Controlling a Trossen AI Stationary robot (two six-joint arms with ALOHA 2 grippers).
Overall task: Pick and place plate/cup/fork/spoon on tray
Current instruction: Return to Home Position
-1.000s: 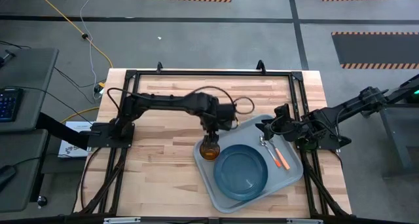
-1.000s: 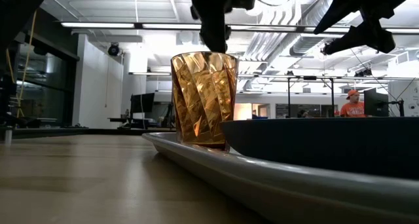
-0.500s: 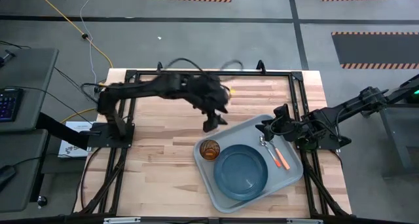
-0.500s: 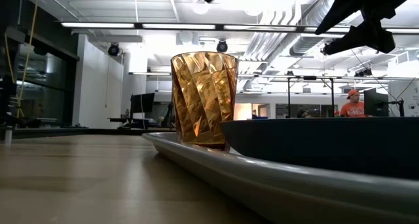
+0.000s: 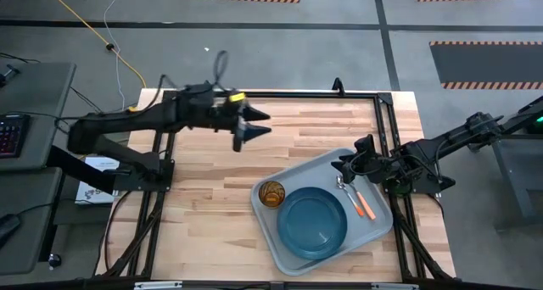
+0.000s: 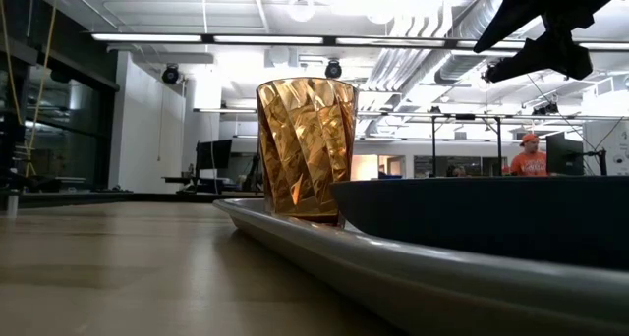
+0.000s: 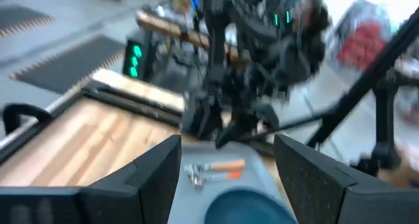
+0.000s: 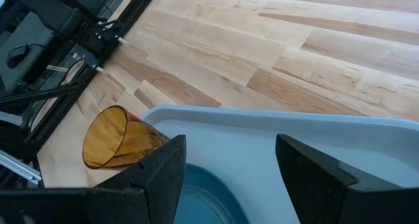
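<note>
The pale grey-blue tray (image 5: 373, 226) lies at the table's right. On it stand the amber cup (image 5: 271, 193), upright at the tray's left corner, and the teal-blue plate (image 5: 312, 222) beside it. The orange-handled fork (image 5: 360, 200) and red-handled spoon (image 5: 349, 195) lie side by side on the tray's right part. My left gripper (image 5: 256, 123) is open and empty, high above the table's far left part. My right gripper (image 5: 342, 165) is open and empty over the tray's far right edge. The cup also shows in the right wrist view (image 8: 111, 137).
A black metal frame (image 5: 271, 95) runs around the table's edges. Bare wood (image 5: 195, 214) lies left of the tray. In the low view a person in an orange shirt (image 6: 532, 159) stands far off in the room.
My left gripper has risen from the cup, then drawn back toward the table's far left, tipping from pointing down to nearly level. The cup stays upright on the tray. My right arm has kept still.
</note>
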